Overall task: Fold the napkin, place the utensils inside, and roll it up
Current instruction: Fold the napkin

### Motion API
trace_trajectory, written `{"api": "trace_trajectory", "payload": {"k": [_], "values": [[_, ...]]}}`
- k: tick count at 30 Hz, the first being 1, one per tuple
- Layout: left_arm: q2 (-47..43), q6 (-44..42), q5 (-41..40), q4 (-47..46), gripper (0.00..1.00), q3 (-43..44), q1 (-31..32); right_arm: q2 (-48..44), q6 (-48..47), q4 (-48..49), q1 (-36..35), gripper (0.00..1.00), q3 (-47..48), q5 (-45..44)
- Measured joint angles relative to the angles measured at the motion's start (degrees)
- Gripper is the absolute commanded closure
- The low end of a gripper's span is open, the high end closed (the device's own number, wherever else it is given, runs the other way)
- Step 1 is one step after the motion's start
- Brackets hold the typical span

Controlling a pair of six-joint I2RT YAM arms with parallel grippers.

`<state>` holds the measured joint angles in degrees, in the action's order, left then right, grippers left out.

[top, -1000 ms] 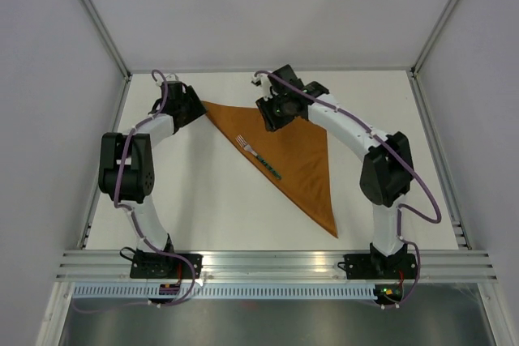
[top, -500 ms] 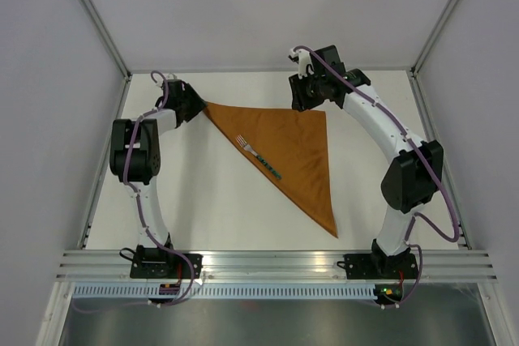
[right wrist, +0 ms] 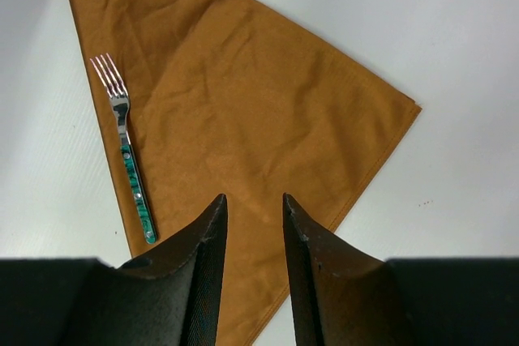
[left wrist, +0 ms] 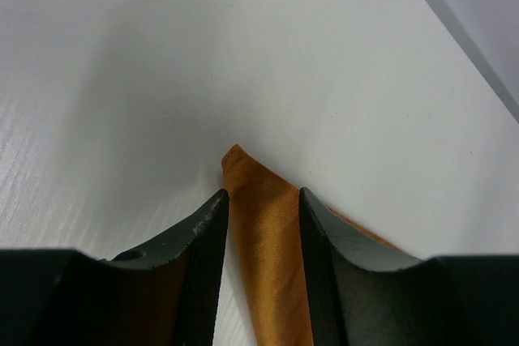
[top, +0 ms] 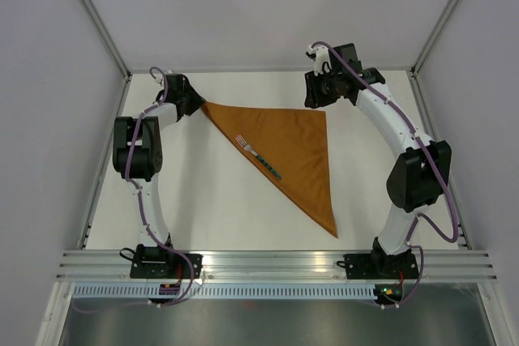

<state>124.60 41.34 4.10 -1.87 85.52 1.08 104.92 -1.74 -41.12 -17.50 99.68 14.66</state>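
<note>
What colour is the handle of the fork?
The fork handle is mottled teal-green, clearest in the right wrist view.

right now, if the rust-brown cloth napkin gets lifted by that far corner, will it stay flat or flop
Likely floppy: the rust-brown cloth napkin lies flat with soft creases, so a lifted corner would probably drape. The teal-handled metal fork rests loose near its edge and might slide off.

One napkin [top: 304, 143], one fork [top: 259, 157], one table [top: 211, 208], one left pincer [left wrist: 262, 194], one right pincer [right wrist: 253, 198].

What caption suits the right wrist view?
Teal-handled fork lying along one edge of the triangle-folded napkin.
</note>
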Motion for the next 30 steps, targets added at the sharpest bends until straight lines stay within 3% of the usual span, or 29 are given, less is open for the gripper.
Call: {"api": "trace_trajectory", "payload": {"k": [15, 21, 30], "values": [[3.3, 1.1, -4.6, 9.5, 0.57, 6.2, 0.3, -0.3, -0.2, 0.0, 1.6, 0.64, 0.0, 2.6], [3.3, 1.3, -5.6, 10.8, 0.66, 7.0, 0.6, -0.3, -0.2, 0.1, 1.9, 0.65, 0.0, 3.2], [5.0, 1.4, -5.6, 11.0, 0.94, 8.3, 1.3, -0.3, -0.7, 0.2, 2.5, 0.66, -0.1, 3.6]]}}
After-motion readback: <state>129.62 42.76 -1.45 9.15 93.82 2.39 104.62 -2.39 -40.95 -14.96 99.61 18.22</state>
